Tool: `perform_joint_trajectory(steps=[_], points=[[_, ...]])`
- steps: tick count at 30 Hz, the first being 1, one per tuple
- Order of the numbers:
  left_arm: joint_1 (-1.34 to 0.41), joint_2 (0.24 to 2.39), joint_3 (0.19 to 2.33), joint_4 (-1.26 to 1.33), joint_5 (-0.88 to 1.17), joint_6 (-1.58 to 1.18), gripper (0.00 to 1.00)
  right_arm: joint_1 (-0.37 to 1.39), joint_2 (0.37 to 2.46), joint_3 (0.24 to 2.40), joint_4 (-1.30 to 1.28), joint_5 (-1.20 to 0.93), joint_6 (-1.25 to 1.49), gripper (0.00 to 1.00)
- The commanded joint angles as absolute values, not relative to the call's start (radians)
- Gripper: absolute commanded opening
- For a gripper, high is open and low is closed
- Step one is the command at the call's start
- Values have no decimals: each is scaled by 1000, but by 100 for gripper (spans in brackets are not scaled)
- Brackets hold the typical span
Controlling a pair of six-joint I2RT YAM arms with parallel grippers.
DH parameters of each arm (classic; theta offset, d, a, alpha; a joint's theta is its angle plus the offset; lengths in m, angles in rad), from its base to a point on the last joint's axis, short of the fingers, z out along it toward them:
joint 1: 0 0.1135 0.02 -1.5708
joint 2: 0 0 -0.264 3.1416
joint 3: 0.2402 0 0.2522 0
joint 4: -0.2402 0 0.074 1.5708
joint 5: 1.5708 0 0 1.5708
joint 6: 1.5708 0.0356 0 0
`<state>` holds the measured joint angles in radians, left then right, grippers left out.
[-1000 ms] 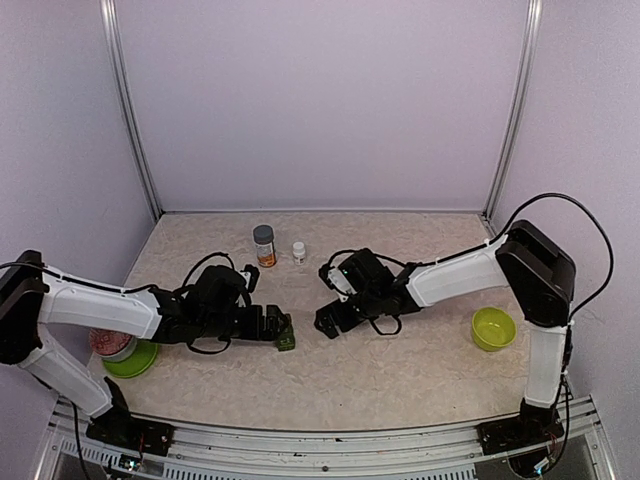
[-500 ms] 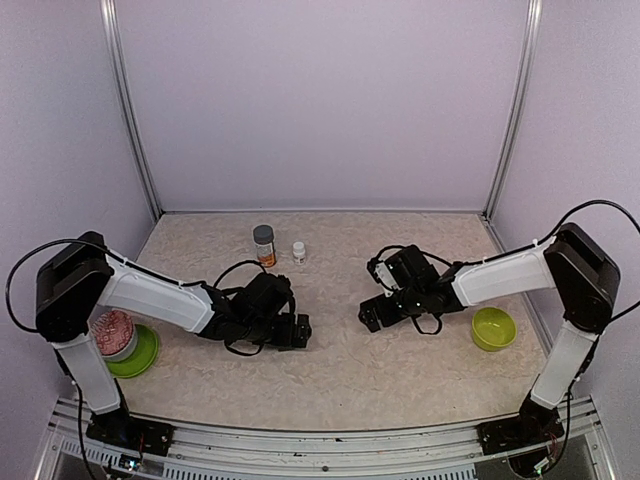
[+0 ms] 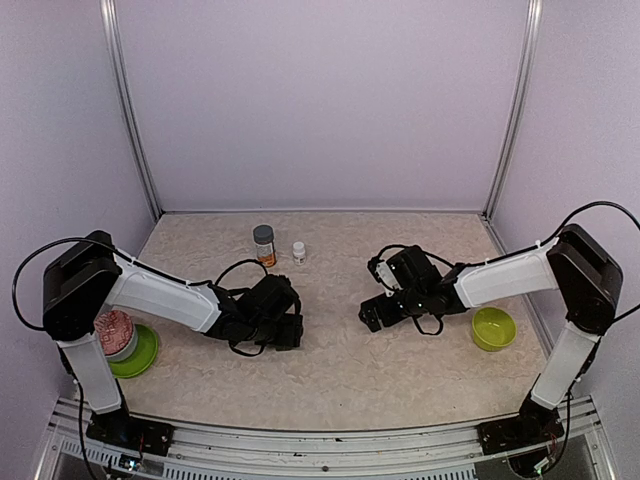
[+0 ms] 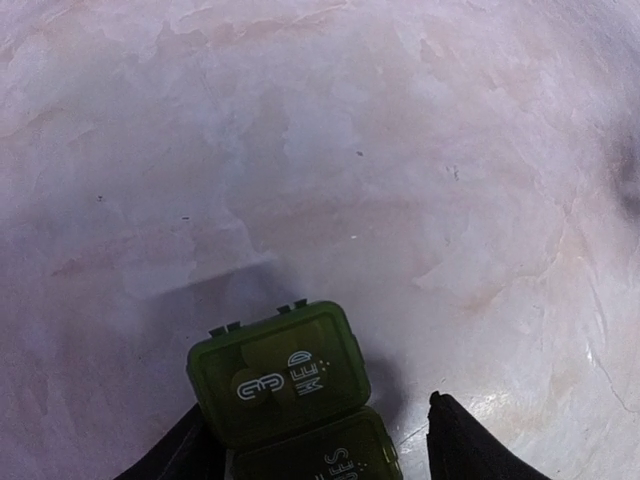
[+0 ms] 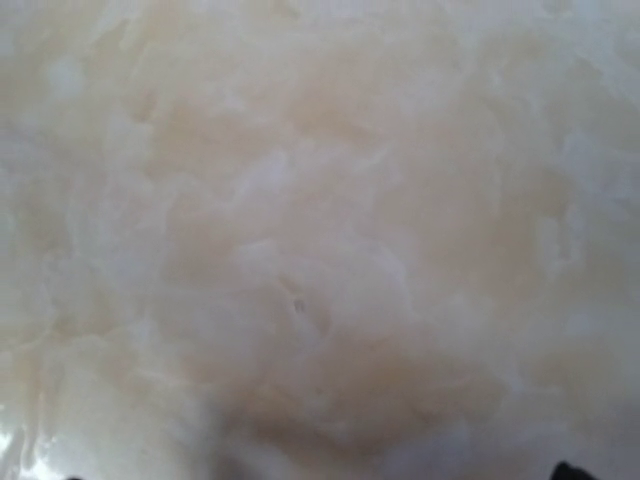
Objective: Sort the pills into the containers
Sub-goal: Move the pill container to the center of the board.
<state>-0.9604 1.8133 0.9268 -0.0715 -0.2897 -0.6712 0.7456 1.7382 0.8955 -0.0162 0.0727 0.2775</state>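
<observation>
The dark olive-green pill box [image 4: 280, 375] lies on the table with its lids shut, showing in the left wrist view between my left gripper's fingers. My left gripper [image 4: 315, 415] is open around it. The left finger [image 4: 185, 450] is against the box and the right finger [image 4: 465, 445] stands a little apart. In the top view my left gripper [image 3: 287, 331] hides the box. My right gripper [image 3: 371, 315] is low over bare table. Its wrist view shows only tabletop, with the fingertips [image 5: 568, 470] wide apart at the bottom edge. No loose pills show.
An orange bottle with a grey cap [image 3: 263, 245] and a small white bottle [image 3: 298, 251] stand at the back. A lime-green bowl [image 3: 493, 328] sits at the right. A lime-green dish [image 3: 137, 358] with a clear tub of pinkish contents [image 3: 112, 333] sits at the left.
Over the last second my left gripper moved rightward over the pill box, then drew back slightly. My right gripper moved right, away from the centre, and has since stayed still.
</observation>
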Motion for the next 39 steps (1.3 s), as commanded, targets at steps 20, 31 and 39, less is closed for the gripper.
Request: perform_joint_trajectory(steps=[20, 31, 39], points=[[-813, 1802, 917, -106, -310, -515, 55, 750, 1728, 892, 3, 73, 277, 100], [-674, 1866, 979, -97, -314, -425, 56, 750, 1726, 887, 5, 73, 280, 100], [-633, 1868, 980, -83, -288, -398, 60, 750, 1712, 880, -1, 82, 278, 100]])
